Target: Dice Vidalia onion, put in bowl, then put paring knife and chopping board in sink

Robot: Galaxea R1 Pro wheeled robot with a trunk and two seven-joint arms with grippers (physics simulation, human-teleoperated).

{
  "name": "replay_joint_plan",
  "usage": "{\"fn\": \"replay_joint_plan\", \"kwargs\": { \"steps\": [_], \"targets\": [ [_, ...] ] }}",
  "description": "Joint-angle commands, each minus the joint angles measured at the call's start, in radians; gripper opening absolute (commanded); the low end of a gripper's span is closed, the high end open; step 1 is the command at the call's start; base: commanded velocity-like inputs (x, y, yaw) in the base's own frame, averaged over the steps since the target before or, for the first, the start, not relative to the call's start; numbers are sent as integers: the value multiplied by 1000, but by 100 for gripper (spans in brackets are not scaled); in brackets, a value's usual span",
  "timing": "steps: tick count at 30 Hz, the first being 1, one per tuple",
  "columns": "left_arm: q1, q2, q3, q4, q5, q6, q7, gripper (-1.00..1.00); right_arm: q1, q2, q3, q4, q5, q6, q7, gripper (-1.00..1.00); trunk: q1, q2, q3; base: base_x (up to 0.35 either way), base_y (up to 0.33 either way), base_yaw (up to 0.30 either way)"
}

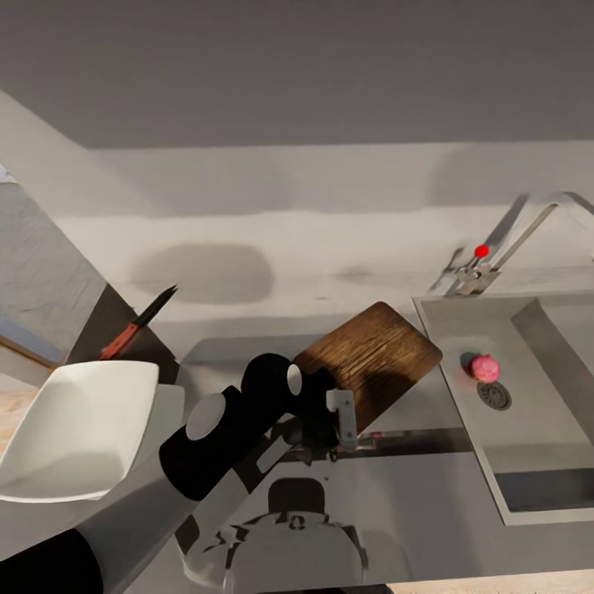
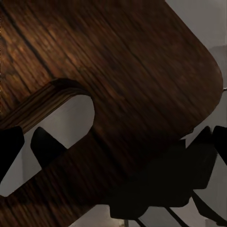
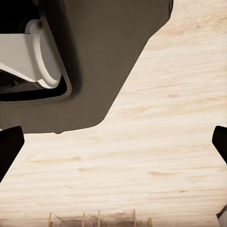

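Vidalia onion (image 1: 485, 368) is sitting in the sink (image 1: 544, 487) basin, pinkish ball right next to the round drain (image 1: 494, 396), so nothing's been diced yet as far as I can tell. The chopping board (image 1: 371, 356) lies at an angle on the bench (image 1: 412, 495), with the left hand (image 1: 342, 425) at its near end. In the left wrist view a dark fingertip (image 2: 45, 146) shows over the board's slot handle, but I'd say the hand's open, not clamped on the board. The right hand (image 3: 113, 142) hangs over wooden floor (image 3: 165, 142), fingers spread wide, holding nothing. The paring knife (image 1: 136, 323) and white bowl (image 1: 78, 429) are over on the left. My guess: it's positioning the board first. Next it needs to go get the onion.
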Motion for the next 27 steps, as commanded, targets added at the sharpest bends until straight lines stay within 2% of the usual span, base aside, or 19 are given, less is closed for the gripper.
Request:
{"fn": "replay_joint_plan", "kwargs": {
  "steps": [1,6,7,27],
  "targets": [
    [0,0,-1,37,-9,5,-3,100,0,0,8,-1,-10,3,0,100,1,-1,-3,0,0,0],
    [0,2,3,37,-7,8,-5,100,0,0,8,-1,-10,3,0,100,1,-1,-5,0,0,0],
    [0,5,4,36,-4,8,-5,-100,0,0,8,-2,-10,3,0,100,1,-1,-5,0,0,0],
    [0,-2,6,41,-7,9,3,-100,0,0,8,3,-10,3,0,100,1,-1,-5,0,0,0]
  ]
}}
